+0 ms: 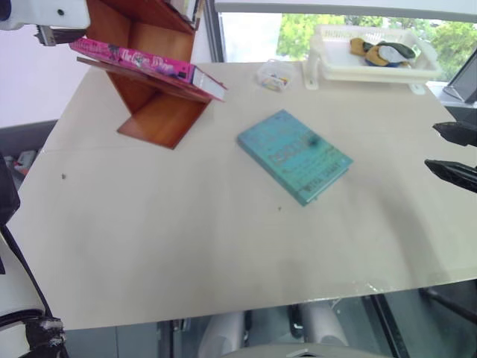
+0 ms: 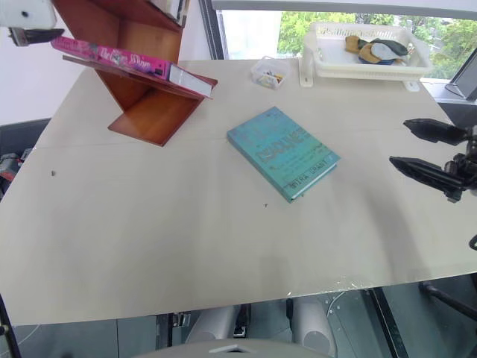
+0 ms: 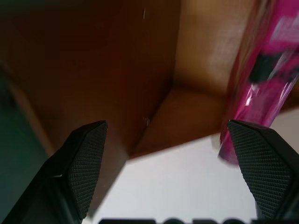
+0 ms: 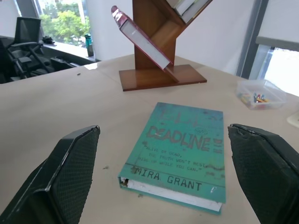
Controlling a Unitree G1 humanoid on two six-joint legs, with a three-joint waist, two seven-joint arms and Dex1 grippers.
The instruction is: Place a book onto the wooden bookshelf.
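The pink book (image 1: 145, 66) is lying flat on a slanted board of the wooden bookshelf (image 1: 153, 112) in the upper left of the frame, but the placement is judged not yet done. The left gripper (image 3: 166, 163) is standing spread wide just beside the book's end, pinching nothing. The right gripper (image 2: 432, 153) is hanging at the right edge of the frame, jaws apart and empty, over the table (image 1: 186, 246). The teal book (image 1: 294, 155) is lying untouched at centre. Moving the left gripper in to the pink book appears to be remaining.
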